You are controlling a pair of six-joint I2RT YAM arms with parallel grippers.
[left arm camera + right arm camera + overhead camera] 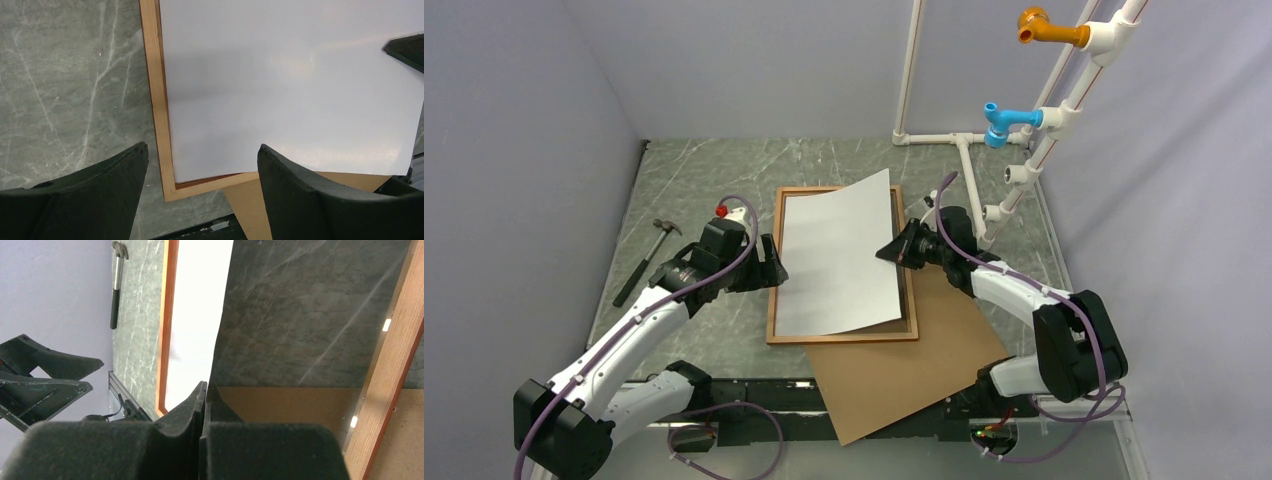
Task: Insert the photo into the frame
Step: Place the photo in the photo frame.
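On the grey marbled counter [694, 180] lay the frame [773, 290]. The photo [839, 260] rested across it, white back up, its right edge lifted. The right tool [896, 250] was clamped on that edge. The left tool [772, 272] hung at the frame's left rail, fingers apart and empty.

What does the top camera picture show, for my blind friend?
The right gripper pinches the photo by its right edge, white back up, tilted over the frame. The left gripper hovers open at the frame's left side. A brown board sits partly underneath; a hammer lies left.
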